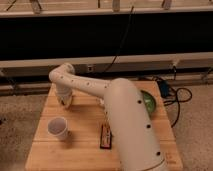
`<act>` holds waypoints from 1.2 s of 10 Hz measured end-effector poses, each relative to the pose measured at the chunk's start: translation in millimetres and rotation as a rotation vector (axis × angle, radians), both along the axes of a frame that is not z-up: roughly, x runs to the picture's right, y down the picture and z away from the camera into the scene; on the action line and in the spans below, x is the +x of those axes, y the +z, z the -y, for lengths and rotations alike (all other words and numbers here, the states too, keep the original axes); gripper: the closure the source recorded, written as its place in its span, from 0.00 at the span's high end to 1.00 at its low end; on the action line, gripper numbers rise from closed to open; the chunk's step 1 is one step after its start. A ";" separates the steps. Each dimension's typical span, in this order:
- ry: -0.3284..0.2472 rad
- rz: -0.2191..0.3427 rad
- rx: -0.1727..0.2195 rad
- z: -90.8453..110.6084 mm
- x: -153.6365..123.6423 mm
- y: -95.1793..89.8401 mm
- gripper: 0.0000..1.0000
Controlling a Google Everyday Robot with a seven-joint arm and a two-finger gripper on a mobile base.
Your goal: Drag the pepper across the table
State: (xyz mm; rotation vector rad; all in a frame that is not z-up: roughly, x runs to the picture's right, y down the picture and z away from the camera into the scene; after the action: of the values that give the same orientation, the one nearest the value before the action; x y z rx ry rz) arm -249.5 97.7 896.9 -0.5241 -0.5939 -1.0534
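Observation:
The table (pixel 80 155) is a square light-wood top of plank-like boards. My white arm reaches from the lower right across it to the far left. The gripper (pixel 64 101) points down at the table's back left part, close to the surface. I see no pepper: no small yellow-orange lump shows anywhere, and it may be hidden under the gripper.
A white cup (pixel 58 128) stands upright in front of the gripper, at the left. A dark flat bar (pixel 105 136) lies near the middle front, beside my arm. A green bowl (pixel 149 101) sits at the right edge, partly behind my arm. Cables lie on the floor at right.

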 end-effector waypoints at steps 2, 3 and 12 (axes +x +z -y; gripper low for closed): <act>0.004 0.001 -0.005 -1.6 -0.4 -1.3 0.00; 0.011 -0.001 -0.007 -1.8 2.3 -1.4 0.00; 0.057 -0.007 -0.022 -5.7 47.0 -6.3 0.00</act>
State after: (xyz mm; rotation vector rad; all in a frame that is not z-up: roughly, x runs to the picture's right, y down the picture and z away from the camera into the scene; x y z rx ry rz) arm -202.5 103.3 890.6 -0.5271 -0.6112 -0.9919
